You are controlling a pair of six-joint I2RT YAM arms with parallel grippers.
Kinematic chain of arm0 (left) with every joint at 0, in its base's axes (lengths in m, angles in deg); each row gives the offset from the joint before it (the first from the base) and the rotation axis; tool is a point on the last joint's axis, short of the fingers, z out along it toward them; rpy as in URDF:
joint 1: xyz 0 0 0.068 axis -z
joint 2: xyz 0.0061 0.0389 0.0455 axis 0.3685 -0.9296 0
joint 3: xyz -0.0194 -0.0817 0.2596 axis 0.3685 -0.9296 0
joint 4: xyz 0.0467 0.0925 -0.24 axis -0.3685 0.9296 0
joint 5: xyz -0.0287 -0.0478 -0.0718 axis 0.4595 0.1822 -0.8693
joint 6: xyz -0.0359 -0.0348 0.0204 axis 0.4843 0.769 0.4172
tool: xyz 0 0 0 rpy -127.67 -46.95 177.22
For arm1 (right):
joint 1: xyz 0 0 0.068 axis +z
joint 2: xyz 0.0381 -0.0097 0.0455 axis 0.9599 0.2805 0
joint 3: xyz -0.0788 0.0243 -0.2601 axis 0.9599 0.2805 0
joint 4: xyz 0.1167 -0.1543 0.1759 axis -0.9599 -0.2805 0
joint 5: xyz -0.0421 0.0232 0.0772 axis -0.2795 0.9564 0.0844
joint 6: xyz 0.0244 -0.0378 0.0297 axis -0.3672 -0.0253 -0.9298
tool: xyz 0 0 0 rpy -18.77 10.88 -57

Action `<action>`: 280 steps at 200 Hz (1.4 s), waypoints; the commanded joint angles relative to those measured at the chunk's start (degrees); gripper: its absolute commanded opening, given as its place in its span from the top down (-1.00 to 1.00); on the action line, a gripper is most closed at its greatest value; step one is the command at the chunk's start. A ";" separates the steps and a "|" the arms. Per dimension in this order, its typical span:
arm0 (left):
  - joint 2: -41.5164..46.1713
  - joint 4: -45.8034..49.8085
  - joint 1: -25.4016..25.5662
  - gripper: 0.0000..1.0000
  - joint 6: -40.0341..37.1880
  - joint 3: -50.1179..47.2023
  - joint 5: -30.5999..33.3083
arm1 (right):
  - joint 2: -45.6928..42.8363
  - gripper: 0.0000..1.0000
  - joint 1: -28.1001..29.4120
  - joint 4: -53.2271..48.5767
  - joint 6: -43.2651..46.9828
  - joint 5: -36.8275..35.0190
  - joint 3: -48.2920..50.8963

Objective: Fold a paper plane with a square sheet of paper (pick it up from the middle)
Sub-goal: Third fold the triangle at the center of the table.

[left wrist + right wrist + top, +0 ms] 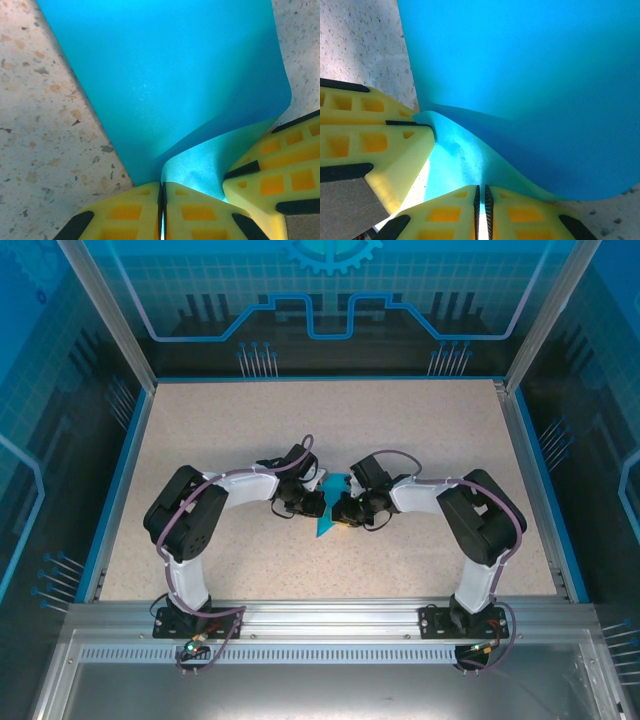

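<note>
Top external: both arms bent inward, meeting at bench centre. Cyan paper lies between them, partly folded, narrow tip pointing toward arm bases. Left pincer at paper's left side, right pincer at its right side, tips near each other. Left wrist: left pincer's yellow pads pressed together, pinching raised fold of paper; rest of sheet spreads over speckled bench. Right wrist: right pincer slightly open around curled paper edge; left pincer's yellow finger just beside, against paper.
</note>
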 commanded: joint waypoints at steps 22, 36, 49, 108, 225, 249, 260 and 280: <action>-1.97 2.16 0.04 0.77 0.19 -1.22 -0.76 | -3.61 0.69 -0.22 1.48 -1.09 1.16 1.36; -1.79 2.18 0.03 0.77 0.15 -1.33 -0.63 | -5.22 0.69 -1.97 4.12 -1.98 2.15 3.02; -1.79 2.27 0.02 0.77 0.11 -1.32 -0.54 | -5.52 0.69 -3.50 5.44 -1.86 3.01 3.21; -1.66 2.37 0.05 0.77 0.10 -1.23 -0.27 | 0.47 0.72 -4.99 5.42 -0.48 2.24 2.90; -1.32 2.42 -0.02 0.82 0.20 -1.77 0.87 | -1.89 0.69 -9.40 6.43 2.33 6.27 2.96; -1.31 2.31 0.04 0.82 0.55 -1.84 0.78 | 1.03 0.71 -9.31 7.75 1.84 6.53 3.14; -1.12 2.30 0.03 0.82 0.54 -1.93 0.78 | 2.03 0.71 -9.33 7.56 1.88 5.47 3.40; -0.69 2.56 0.04 0.83 0.69 -2.10 0.86 | 3.27 0.71 -9.31 6.49 2.28 2.94 3.28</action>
